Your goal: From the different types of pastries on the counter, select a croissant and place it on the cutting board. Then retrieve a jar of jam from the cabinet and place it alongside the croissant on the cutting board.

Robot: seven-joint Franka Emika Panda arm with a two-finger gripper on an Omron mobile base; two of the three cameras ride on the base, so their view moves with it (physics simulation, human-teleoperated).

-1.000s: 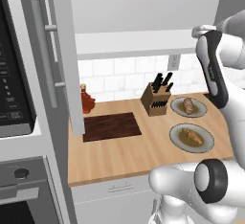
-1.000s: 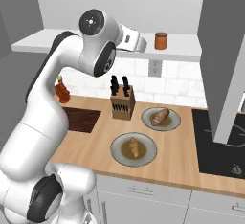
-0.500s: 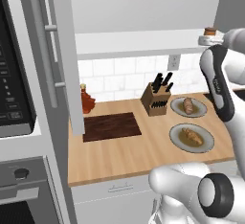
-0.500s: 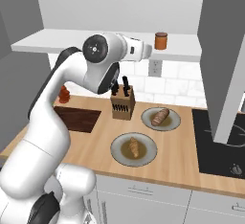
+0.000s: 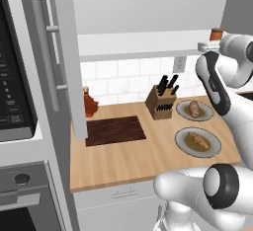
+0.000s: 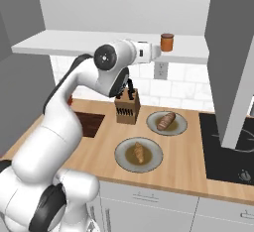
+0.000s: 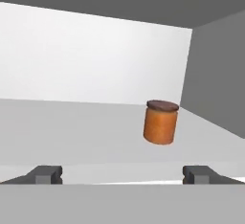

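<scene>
Here, jar of jam [image 7: 161,122] ahead, claw [image 7: 123,174] spread

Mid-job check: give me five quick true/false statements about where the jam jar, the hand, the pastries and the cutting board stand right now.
1. The jar of jam stands upright on the cabinet shelf. True.
2. The hand is shut on the jar. False: it is open, short of the jar.
3. The croissant lies on the cutting board. False: it is on a round plate.
4. The darker pastry lies on its own plate. True.
5. The knife block sits on the cutting board. False: it stands on the counter.
</scene>
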